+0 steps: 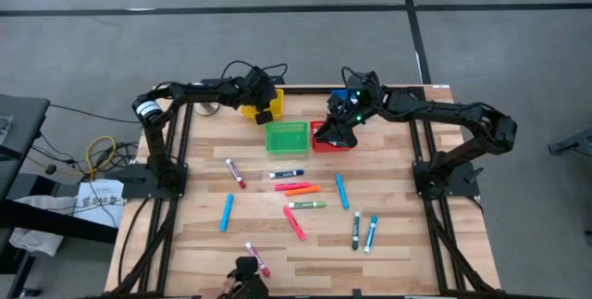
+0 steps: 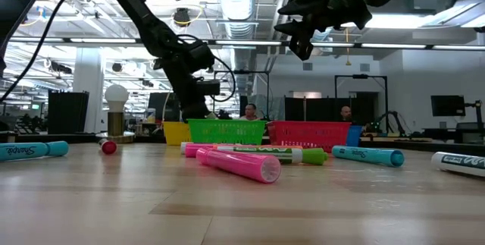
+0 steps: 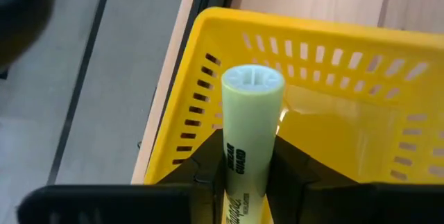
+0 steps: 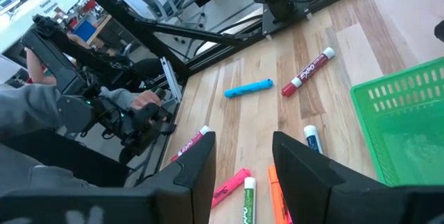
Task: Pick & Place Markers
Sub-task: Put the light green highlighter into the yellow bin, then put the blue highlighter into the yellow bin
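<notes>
My left gripper is shut on a yellow-green marker and hangs over the yellow mesh basket at the table's far edge. My right gripper stands open with nothing between its fingers, above the red basket. Several markers lie flat on the wooden table: a red-and-white one, blue ones, a pink one, an orange one and a green one. My left gripper pinches the marker's barrel between its two fingers, one on each side. The marker runs along the fingers, which slant down toward the right. Its round end sticks out past them, clear above the basket's inside.
A green basket stands between the yellow and red ones. More markers lie near the front right and front. A person's hand works a control handle at the near edge. Bare wood shows at the table's left.
</notes>
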Motion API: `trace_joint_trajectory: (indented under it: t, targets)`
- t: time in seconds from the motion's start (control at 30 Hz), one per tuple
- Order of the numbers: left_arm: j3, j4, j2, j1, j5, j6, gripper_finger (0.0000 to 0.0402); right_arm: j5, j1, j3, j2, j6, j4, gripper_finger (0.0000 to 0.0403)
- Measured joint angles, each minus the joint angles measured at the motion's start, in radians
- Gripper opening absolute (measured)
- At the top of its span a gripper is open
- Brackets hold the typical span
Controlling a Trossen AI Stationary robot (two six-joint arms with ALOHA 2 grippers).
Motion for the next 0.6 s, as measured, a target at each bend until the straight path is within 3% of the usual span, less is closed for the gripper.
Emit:
trace_joint_trajectory:
  t: [0.37,0.6]
  targets:
    - [0.000,-0.005,0.000,-0.007,0.004,0.048,0.0093,0.000,0.000,0.000,0.000,0.000,0.000,0.0131]
    - [-0.001,-0.004,0.000,-0.007,0.003,0.045,0.0126,0.000,0.000,0.000,0.000,0.000,0.000,0.0131]
